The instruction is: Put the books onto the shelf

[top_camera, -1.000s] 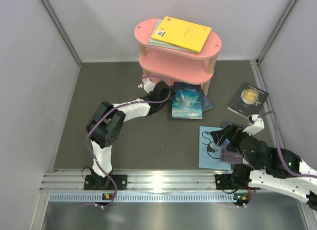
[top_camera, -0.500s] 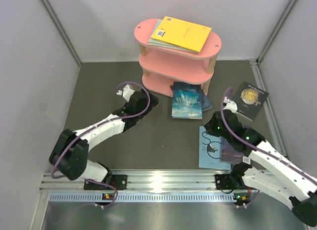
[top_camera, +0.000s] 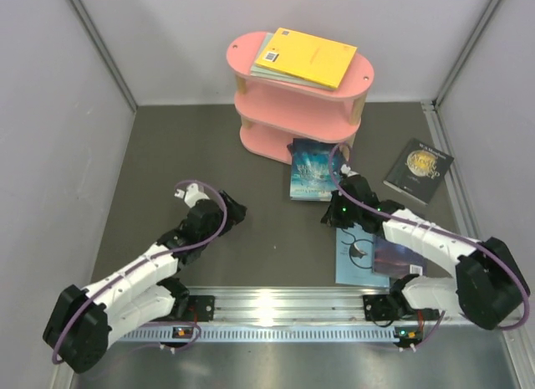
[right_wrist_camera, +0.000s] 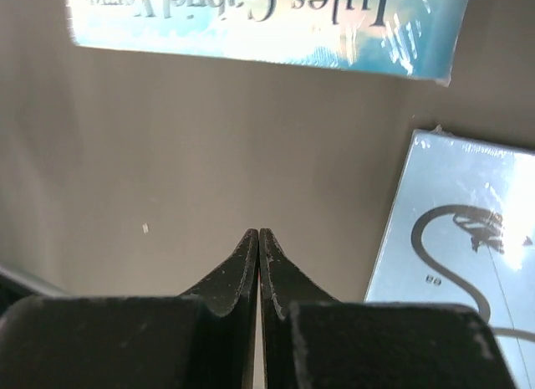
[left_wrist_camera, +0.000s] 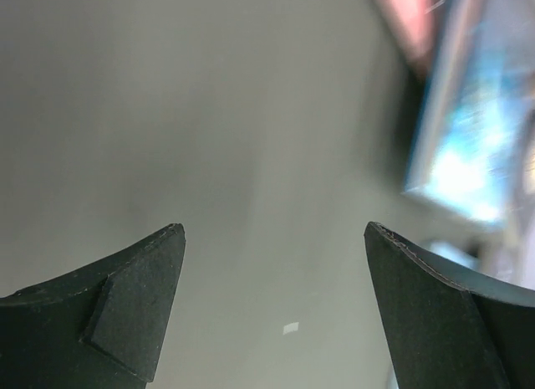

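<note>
Presently, item by item.

Top view: pink shelf (top_camera: 297,88), three oval boards. A yellow book (top_camera: 306,57) lies over a grey-green book (top_camera: 261,63) on its top board. On the desk (top_camera: 209,155): a teal book (top_camera: 313,171) with its far edge at the shelf's foot, a black book (top_camera: 418,169) to its right, and a light blue book (top_camera: 359,251) nearer my bases. I see my left tool (top_camera: 232,211) spread, empty and well apart from every book. My right tool (top_camera: 332,212) sits between the teal and light blue covers.

Left wrist view: fingers wide, bare desk between them, teal cover blurred at right.

Right wrist view: fingers pressed together on nothing, just short of the teal book's near edge. Risk, as I judge it: closed tips would only shove this thick, glossy book against the shelf instead of lifting it, so I would open first.
</note>
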